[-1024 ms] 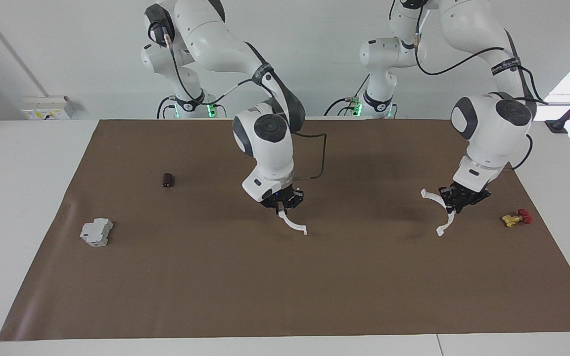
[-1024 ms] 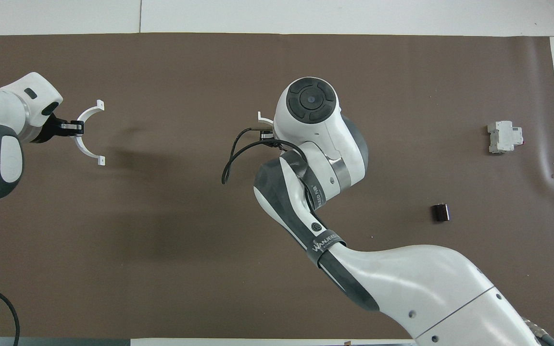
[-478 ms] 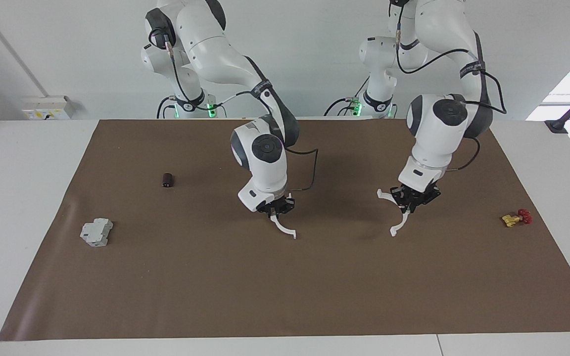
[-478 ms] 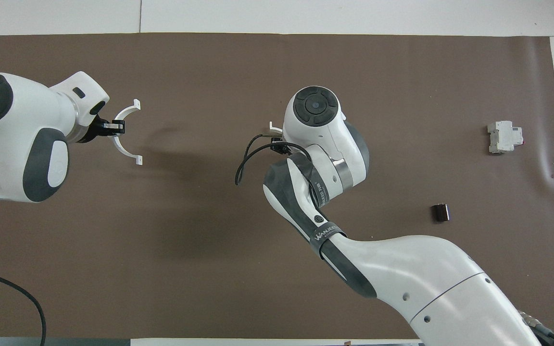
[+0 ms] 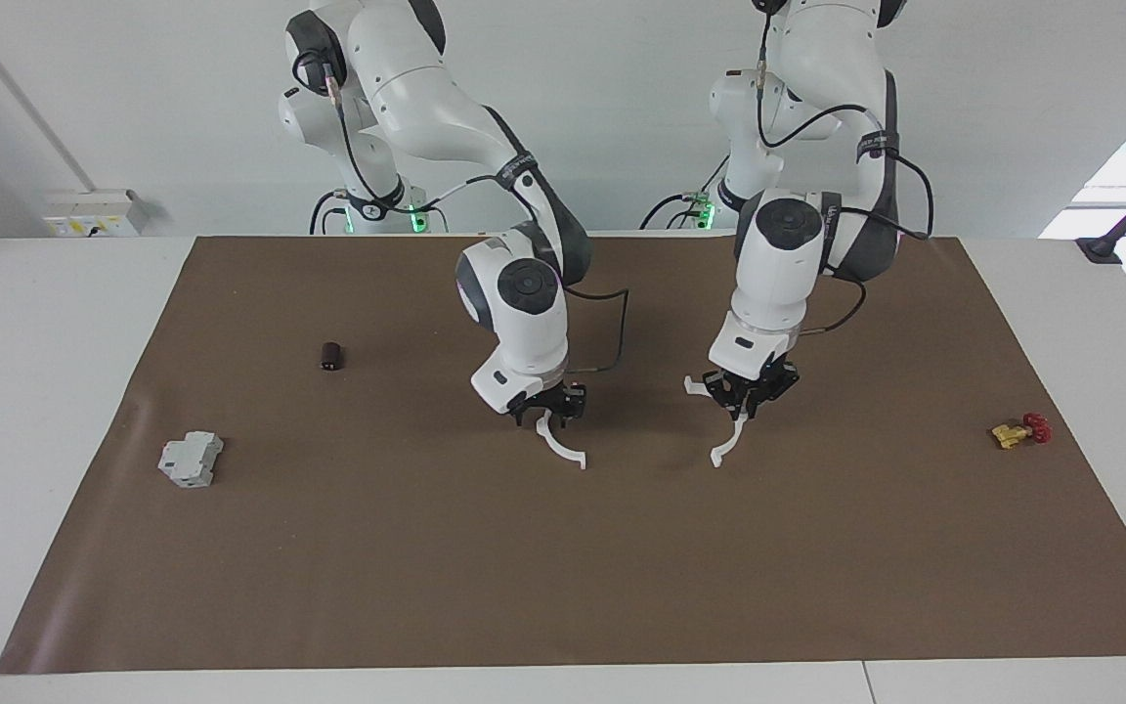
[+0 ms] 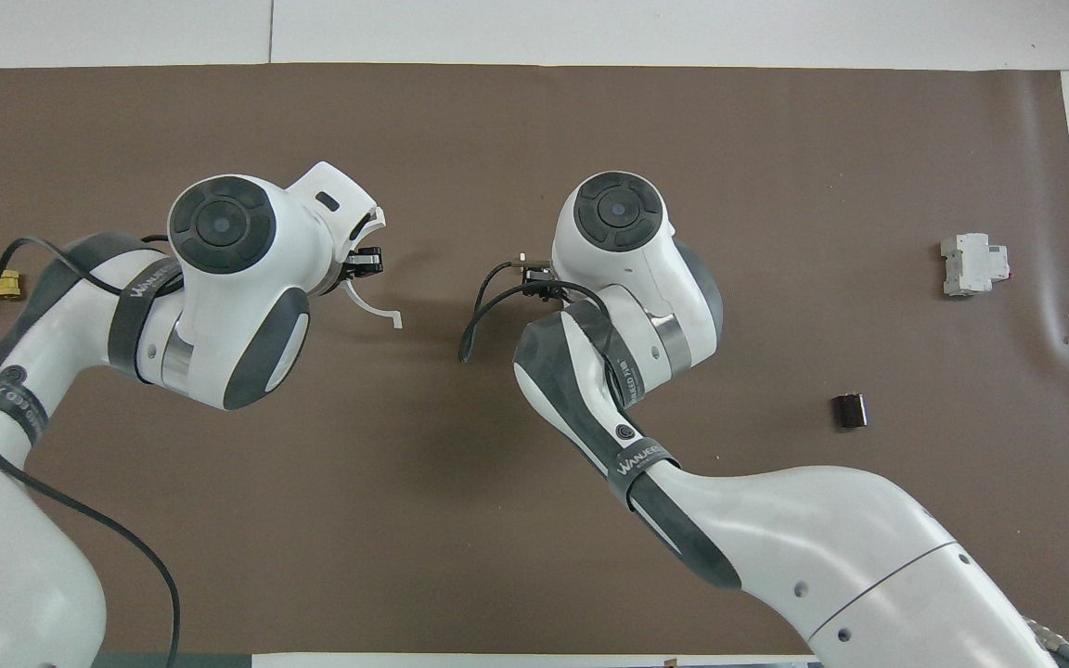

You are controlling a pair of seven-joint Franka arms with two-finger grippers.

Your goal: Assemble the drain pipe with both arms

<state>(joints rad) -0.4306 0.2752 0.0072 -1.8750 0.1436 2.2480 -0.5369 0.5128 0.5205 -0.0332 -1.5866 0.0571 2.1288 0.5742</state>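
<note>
**Two half-rings over mid-mat, a gap between them**

Closest to my bases lies a small dark cylinder (image 5: 331,356), toward my right arm's end of the brown mat (image 5: 563,587), with bare mat all round it.

My left gripper (image 5: 741,411) hangs over the middle of the mat, its fingers clenched on the first half-ring (image 5: 731,438) at mid-arc, so both tabbed ends stick out free. My right gripper (image 5: 548,411) hangs beside it, also over the middle, with the second half-ring (image 5: 555,448) curving down from it. That gripper is opening to let go of the piece; I cannot tell whether its lower tab touches the mat. The two half-rings are apart, with a strip of bare mat between them.

The facing view shows both arcs. From overhead my right wrist covers nearly all of the second half-ring, while the first shows past my left wrist.

A yellow-and-red valve piece (image 5: 1020,430) sits near the mat's edge at my left arm's end. A grey block (image 5: 191,460), slightly farther out, sits near the edge at my right arm's end. Both are well apart from my grippers. Farther still, the mat runs bare to its edge, then to the white surface (image 5: 35,391).
</note>
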